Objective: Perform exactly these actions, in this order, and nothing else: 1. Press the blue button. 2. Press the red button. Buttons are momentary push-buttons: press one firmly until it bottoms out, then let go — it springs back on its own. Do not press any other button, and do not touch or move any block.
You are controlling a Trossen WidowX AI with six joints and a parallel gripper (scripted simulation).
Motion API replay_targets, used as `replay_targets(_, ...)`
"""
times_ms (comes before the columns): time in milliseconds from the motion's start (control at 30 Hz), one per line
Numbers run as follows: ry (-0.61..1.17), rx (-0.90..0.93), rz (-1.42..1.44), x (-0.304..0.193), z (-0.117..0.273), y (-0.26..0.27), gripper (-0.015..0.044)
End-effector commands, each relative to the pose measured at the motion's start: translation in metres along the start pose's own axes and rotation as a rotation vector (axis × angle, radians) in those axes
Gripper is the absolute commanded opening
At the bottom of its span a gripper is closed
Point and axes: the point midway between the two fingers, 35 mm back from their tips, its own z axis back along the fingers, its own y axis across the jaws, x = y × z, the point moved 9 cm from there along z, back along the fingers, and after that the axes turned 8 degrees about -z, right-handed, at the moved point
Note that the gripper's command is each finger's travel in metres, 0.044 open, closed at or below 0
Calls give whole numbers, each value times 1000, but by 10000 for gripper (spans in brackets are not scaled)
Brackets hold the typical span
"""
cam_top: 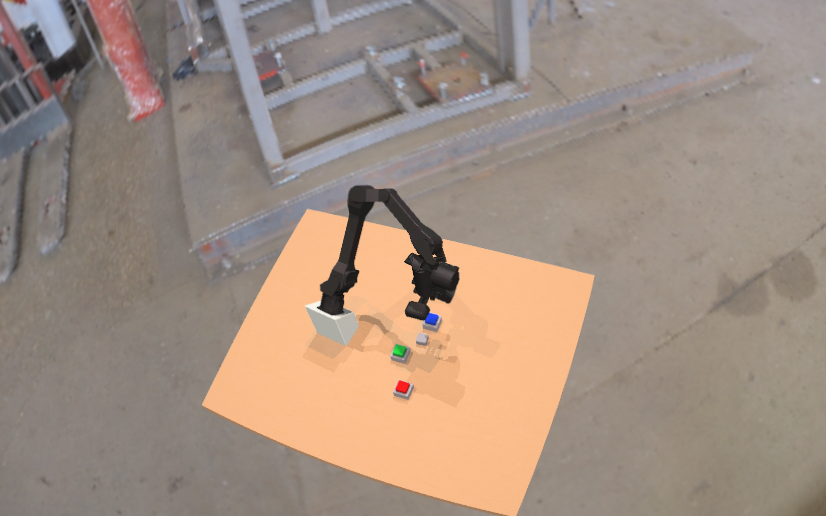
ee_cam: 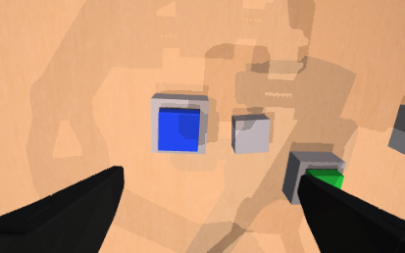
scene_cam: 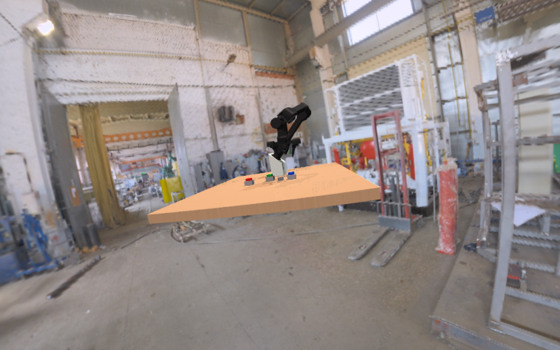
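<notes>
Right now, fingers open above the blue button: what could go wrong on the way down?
1. The grey block sits right beside the blue button; the wide-open gripper may clip it with a finger.
2. One finger overlaps the green button in the wrist view; drifting that way could press it.
3. The blue button lies off-centre between the fingers, so a straight descent may miss it.

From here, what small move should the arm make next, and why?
Probably lower straight down, shifting slightly so one finger lands on the blue button. The gripper is open, holds nothing and hangs above the table with that button between and ahead of its fingers. The grey block sits close beside the button and the green button lies under the other finger, so the descent should stay clear of both.
</notes>
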Motion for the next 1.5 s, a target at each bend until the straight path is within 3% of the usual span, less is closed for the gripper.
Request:
replay_targets(0, 31, 47, 2, -6, 4, 11, 400)
replay_targets(100, 31, 47, 2, -6, 4, 11, 400)
replay_targets(300, 30, 49, 2, -8, -55, 14, 243)
replay_targets(600, 30, 50, 2, -8, -57, 15, 20)
replay_targets(1467, 30, 50, 2, -8, -81, 16, 20)
